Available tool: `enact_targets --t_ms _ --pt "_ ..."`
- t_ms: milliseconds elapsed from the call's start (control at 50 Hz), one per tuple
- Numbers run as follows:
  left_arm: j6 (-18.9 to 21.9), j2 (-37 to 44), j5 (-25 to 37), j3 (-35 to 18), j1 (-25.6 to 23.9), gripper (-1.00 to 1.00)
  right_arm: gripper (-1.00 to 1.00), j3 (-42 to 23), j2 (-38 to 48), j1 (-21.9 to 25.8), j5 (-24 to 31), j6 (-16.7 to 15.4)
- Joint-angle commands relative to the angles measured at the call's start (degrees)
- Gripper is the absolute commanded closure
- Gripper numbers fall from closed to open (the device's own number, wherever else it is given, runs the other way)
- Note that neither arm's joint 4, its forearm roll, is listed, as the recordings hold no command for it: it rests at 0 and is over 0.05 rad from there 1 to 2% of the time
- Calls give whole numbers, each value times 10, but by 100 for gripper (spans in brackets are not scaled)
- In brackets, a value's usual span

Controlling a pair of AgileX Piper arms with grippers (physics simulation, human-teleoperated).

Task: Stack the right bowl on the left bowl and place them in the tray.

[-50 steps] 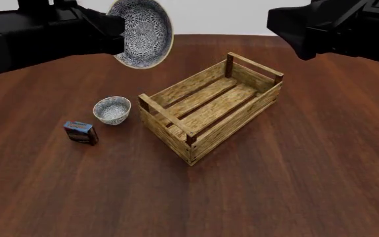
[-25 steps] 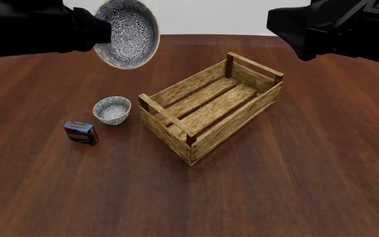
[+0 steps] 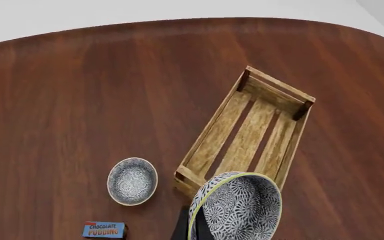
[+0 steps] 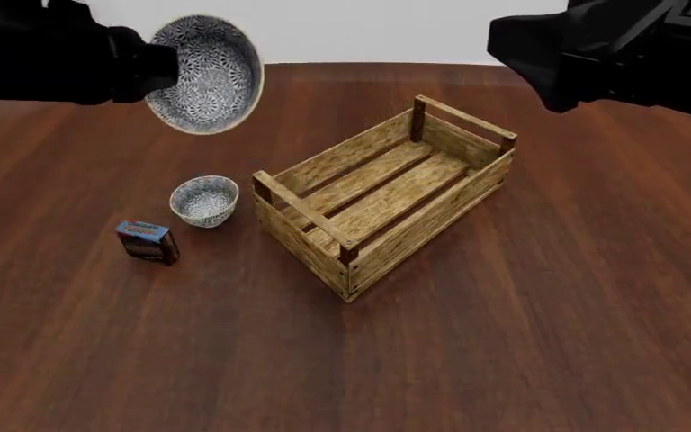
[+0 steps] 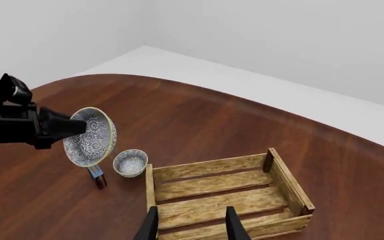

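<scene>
Your left gripper [image 4: 159, 67] is clamped on the rim of the large blue-and-white patterned ceramic bowl [image 4: 208, 72], holding it tilted in the air, well above the dark reddish wood table [image 4: 538, 297]. The small blue-and-white patterned bowl [image 4: 204, 200] sits upright on the table, just beside the near end of the large rectangular light-wood slatted tray [image 4: 381, 193], not touching it. A small blue-and-red box [image 4: 147, 241] stands near that bowl. Your right gripper [image 5: 190, 225] hovers to the right of the tray, its jaws apart and gripping nothing.
</scene>
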Motion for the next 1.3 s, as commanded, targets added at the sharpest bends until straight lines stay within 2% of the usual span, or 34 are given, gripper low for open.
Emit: enact_targets --t_ms 20,460,680,880,1200,1300 --pt "-25 10 19 0 25 100 -100 1 0 0 0 0" --pt "-67 45 1 -10 65 100 -100 1 0 -1 0 0" --pt "-108 73 -41 7 83 100 -100 1 1 1 0 0" --pt "-125 103 -73 18 97 100 -100 1 2 0 -1 -2" --pt "-136 141 -119 43 114 100 -100 3 4 1 -3 -2" --pt "-129 146 -128 47 120 100 -100 3 7 2 -5 -3"
